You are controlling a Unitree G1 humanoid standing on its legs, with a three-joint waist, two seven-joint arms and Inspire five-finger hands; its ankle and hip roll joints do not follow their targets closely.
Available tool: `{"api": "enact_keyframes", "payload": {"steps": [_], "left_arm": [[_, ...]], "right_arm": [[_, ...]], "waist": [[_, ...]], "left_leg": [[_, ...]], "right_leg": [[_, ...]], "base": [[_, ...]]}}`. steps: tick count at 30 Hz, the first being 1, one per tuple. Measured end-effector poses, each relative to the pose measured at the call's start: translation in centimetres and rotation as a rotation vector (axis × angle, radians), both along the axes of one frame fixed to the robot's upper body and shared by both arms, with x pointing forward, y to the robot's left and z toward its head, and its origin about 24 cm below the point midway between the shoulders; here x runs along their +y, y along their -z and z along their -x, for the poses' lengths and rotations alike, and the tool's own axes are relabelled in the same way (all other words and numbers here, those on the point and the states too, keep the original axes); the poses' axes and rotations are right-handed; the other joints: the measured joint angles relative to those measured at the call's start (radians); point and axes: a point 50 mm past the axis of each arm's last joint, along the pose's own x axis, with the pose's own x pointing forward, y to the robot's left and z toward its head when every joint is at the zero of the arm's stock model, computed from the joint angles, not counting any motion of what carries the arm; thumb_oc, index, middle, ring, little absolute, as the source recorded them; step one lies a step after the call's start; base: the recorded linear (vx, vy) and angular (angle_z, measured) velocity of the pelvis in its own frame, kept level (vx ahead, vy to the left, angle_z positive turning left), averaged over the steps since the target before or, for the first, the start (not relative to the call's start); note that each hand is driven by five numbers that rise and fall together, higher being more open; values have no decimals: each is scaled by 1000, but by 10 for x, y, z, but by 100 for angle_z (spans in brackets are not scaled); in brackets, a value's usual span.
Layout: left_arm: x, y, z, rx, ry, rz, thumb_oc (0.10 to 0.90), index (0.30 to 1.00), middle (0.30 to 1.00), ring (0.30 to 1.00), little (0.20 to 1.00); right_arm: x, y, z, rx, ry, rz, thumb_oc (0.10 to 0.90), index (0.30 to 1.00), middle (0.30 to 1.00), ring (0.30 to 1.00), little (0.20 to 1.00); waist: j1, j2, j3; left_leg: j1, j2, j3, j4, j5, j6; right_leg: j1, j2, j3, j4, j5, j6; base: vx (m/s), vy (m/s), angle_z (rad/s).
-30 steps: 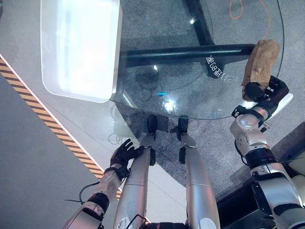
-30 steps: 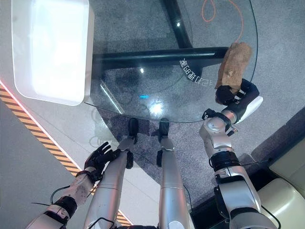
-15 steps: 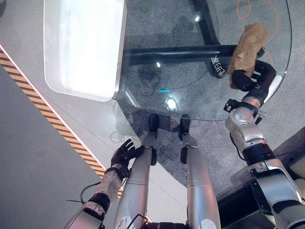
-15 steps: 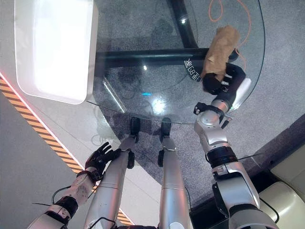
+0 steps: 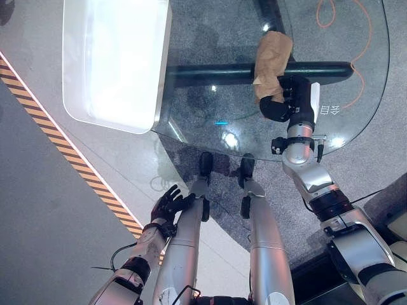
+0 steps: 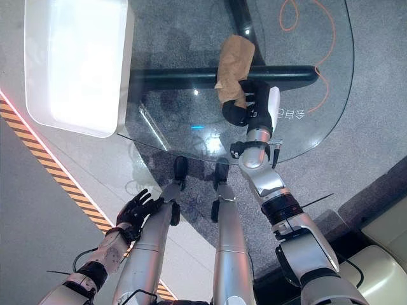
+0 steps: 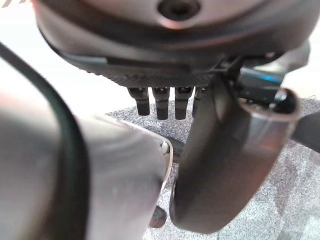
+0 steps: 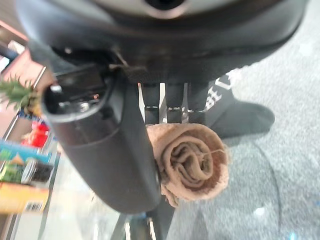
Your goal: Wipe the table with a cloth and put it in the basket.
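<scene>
My right hand (image 5: pixel 280 105) grips the cloth (image 5: pixel 270 57) mid-bench (image 5: pixel 356 95), well inside its edges; my left hand (image 5: pixel 166 203) hangs open.

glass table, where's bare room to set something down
On the glass table, bare glass lies between the white basket and the cloth, and right of the right robot hand. Crowded where that robot hand grips the cloth.

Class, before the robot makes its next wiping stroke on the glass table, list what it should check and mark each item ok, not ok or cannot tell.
1. Right hand grips the cloth: ok.
2. Cloth lies over the table: ok.
3. Cloth presses flat on the glass: cannot tell.
4. Left hand hangs open, off the table: ok.
5. White basket lies to the left of the cloth: ok.
</scene>
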Motion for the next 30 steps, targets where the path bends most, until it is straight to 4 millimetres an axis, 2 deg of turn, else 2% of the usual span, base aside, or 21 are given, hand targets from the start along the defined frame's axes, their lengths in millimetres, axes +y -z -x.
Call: {"api": "enact_keyframes", "payload": {"steps": [5,11,21,23,30], "left_arm": [[-1,-1,-1,-13,-1,0,800,900,900,900,900],[-7,-1,-1,-15,4,14,800,900,900,900,900],[-15,-4,-3,-20,37,19,800,900,900,900,900],[-15,-3,-3,-16,38,20,800,900,900,900,900],[-15,-3,-3,-12,44,16,800,900,900,900,900]], "right_arm": [[11,-3,-1,10,-62,62,100,300,300,300,200],[29,-1,-1,43,-182,139,100,300,300,300,200],[79,34,11,198,-480,307,100,300,300,300,200],[83,40,13,216,-498,303,100,300,300,300,200],[81,39,12,217,-491,299,100,300,300,300,200]], "waist": [[0,4,-1],[0,25,-3],[47,27,-2],[52,27,-2],[51,27,-2]], "left_leg": [[1,11,-4,-3,1,-3],[1,14,-12,-6,4,-8],[0,12,-38,-5,10,-22],[-2,10,-40,-4,10,-22],[-6,1,-46,-3,10,-22]], "right_leg": [[0,6,-3,0,-3,-9],[0,8,-18,3,-8,-17],[-3,4,-37,31,-25,-33],[-3,2,-41,31,-26,-32],[-3,-2,-49,32,-29,-27]], "base": [[1,3,2],[4,3,3],[2,-4,8],[2,-6,4],[1,-1,3]]}}
